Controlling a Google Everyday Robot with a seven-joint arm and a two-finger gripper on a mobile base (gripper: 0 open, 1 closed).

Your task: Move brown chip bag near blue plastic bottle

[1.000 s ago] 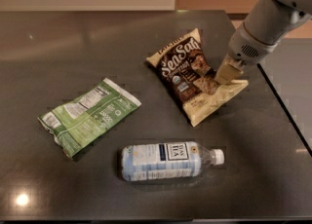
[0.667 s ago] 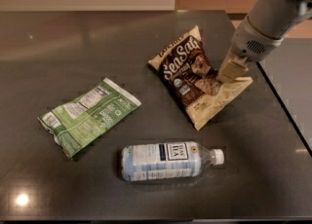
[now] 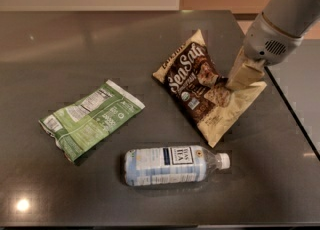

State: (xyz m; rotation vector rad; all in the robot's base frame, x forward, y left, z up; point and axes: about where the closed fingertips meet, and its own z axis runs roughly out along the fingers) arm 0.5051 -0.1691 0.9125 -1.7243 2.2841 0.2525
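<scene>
The brown chip bag (image 3: pixel 197 81) lies on the dark table right of centre, with white "Sea Salt" script and cream edges. My gripper (image 3: pixel 243 75) comes down from the upper right and is shut on the bag's right edge, which looks slightly lifted. The blue plastic bottle (image 3: pixel 170 165) lies on its side just in front of the bag, with its white cap pointing right. A small gap separates the bag's lower corner from the bottle.
A green-and-white bag (image 3: pixel 92 119) lies at the left of the dark table (image 3: pixel 60 49). The table's right edge (image 3: pixel 292 114) runs diagonally just right of the gripper, with a second surface beyond it.
The gripper and the bag's right edge have shifted slightly to the right. The bottle and the green bag have not moved.
</scene>
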